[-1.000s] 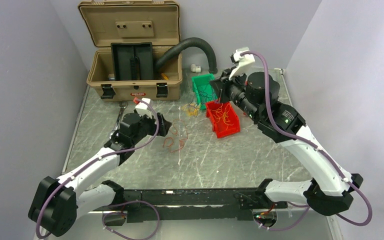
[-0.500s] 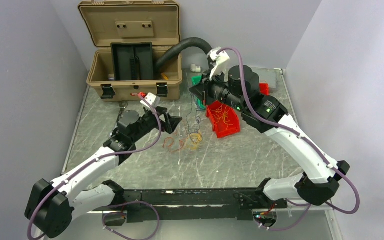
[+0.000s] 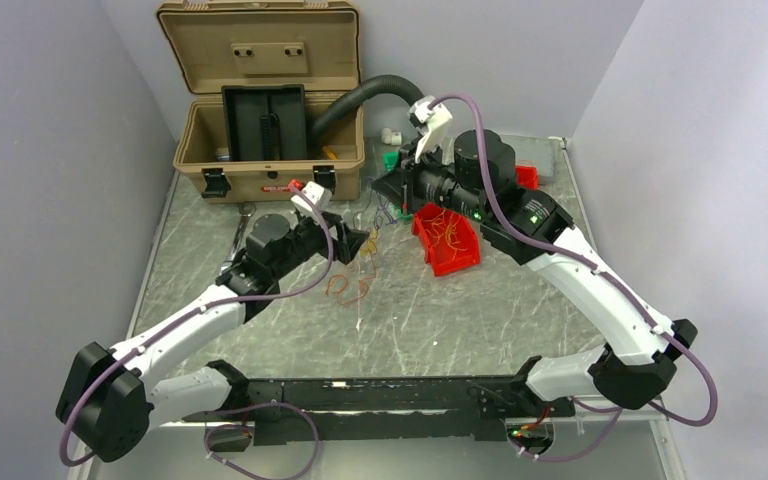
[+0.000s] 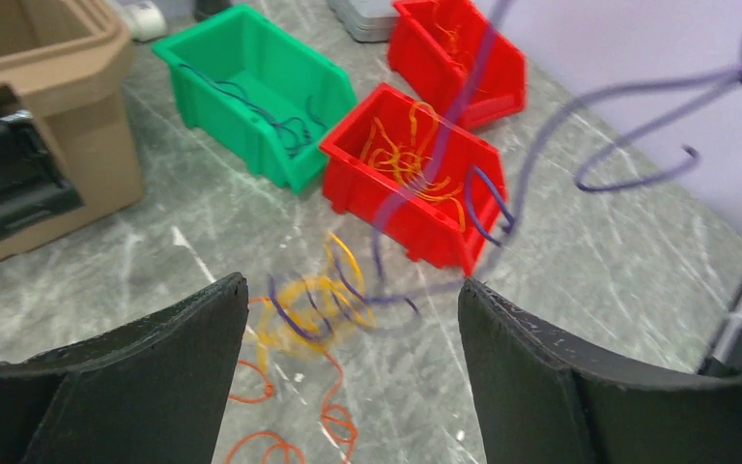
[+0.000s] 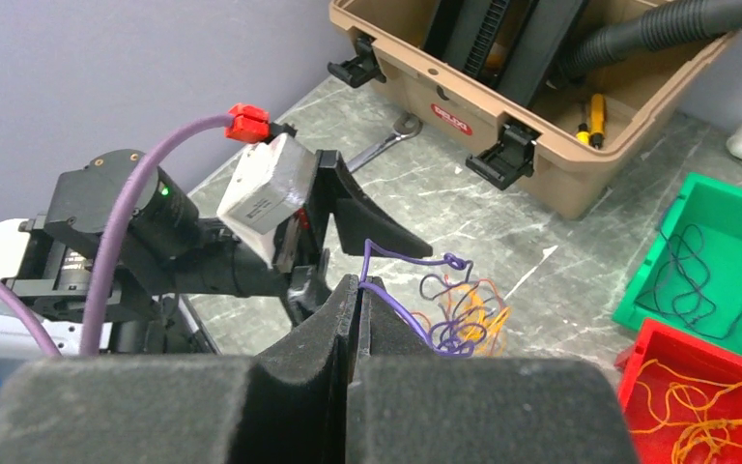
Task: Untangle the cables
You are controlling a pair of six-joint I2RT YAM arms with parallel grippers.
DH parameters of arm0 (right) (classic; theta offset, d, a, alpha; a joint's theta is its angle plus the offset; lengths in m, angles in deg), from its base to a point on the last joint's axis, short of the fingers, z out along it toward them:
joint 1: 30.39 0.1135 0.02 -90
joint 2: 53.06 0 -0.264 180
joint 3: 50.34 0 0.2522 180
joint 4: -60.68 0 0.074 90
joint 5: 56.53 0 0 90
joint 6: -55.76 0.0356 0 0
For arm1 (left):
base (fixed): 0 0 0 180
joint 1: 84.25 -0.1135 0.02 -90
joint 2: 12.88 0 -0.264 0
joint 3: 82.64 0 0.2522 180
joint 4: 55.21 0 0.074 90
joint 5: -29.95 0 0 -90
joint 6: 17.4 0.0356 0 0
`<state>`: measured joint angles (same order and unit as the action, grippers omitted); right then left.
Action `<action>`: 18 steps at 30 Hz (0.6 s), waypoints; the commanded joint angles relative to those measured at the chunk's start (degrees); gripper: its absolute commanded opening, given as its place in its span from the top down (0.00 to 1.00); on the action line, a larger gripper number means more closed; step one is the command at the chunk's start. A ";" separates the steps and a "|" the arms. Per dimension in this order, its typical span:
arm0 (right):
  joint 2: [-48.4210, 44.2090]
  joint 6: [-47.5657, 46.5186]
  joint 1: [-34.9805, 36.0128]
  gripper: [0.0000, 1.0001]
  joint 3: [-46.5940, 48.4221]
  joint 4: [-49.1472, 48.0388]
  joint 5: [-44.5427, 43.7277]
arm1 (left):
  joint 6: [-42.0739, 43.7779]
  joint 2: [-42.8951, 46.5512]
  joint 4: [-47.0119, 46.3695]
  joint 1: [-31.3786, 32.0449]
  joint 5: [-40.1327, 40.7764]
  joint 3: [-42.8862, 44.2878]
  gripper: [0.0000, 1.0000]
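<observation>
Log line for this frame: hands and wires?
right hand: shut on purple wire | left hand: open, holding nothing | yellow-orange tangle: joined to purple wire | orange wires: in red bin

Grey marbled table (image 3: 440, 310). Reference: near red bin (image 4: 396, 208). Green bin (image 4: 237, 130) behind-left; second red bin (image 4: 488, 87) behind; orange cables (image 3: 345, 288) front-left; tan toolbox (image 3: 260, 178) far left.

Open tan plastic toolbox (image 3: 270, 182) sat far left on the grey marbled table (image 3: 440, 310). Right of the toolbox: green plastic bin (image 4: 220, 124), thin dark wires (image 4: 271, 116) inside. Right of and nearer than the toolbox: red plastic bin (image 4: 396, 208) holding thin orange wires (image 4: 406, 155); second red plastic bin (image 4: 502, 87) stood behind it. Steel wrench (image 5: 384, 143) lay before the toolbox's left end. Before its right end was a tangle of thin orange and yellow wires (image 4: 304, 309), one thin purple wire (image 5: 444, 261) leading up from it into the right gripper (image 5: 357, 290).
</observation>
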<state>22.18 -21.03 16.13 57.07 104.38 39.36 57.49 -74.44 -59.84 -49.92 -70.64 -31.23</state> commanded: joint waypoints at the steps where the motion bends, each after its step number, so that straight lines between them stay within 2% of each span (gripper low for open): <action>1: 0.83 1.09 -0.15 1.00 3.44 -2.25 2.60 | 1.98 -1.26 2.77 0.09 8.87 4.74 0.19; 4: 0.78 1.15 -0.18 1.00 3.62 -2.16 3.06 | 1.40 -1.39 3.79 0.11 12.78 4.90 0.25; 8: 0.52 1.29 -0.17 1.00 3.34 -1.98 3.32 | 1.75 -2.73 2.92 0.13 11.49 5.44 0.45; 9: 0.44 1.30 -0.21 1.00 3.25 -1.80 3.34 | 1.82 -3.40 2.75 0.08 9.84 5.88 0.52; 10: 0.28 1.29 -0.16 1.00 3.21 -1.39 3.12 | 1.59 -3.90 2.64 -0.09 7.50 6.28 0.71; 11: 0.21 1.36 -0.19 1.00 3.44 -0.24 1.76 | 1.20 -4.21 1.98 -0.58 5.45 6.17 0.95; 12: 0.00 1.30 -0.18 1.00 3.57 1.41 -1.39 | 0.08 -4.11 1.27 -1.29 4.35 5.75 1.00; 13: -0.45 1.09 -0.20 0.99 3.16 2.94 -3.93 | -1.32 -3.60 0.96 -2.45 3.61 5.15 1.00; 14: -1.36 0.78 -0.18 0.91 1.71 4.13 -7.01 | -2.21 -2.74 1.00 -3.47 3.24 4.55 1.00; 15: -2.43 0.54 -0.26 0.78 -0.39 4.81 -9.41 | -2.33 -1.68 2.11 -3.93 3.99 4.28 1.00; 17: -5.19 0.50 -0.77 0.44 -6.33 5.51 -11.25 | -1.98 0.60 6.32 -4.06 6.09 5.43 1.00; 18: -6.42 0.92 -1.08 0.32 -9.40 5.45 -11.18 | -1.72 1.51 8.28 -4.04 6.16 6.41 1.00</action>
<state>21.41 -20.00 15.96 55.30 106.26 34.77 56.79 -77.60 -55.43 -53.00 -64.67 -27.45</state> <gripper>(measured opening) 0.477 0.014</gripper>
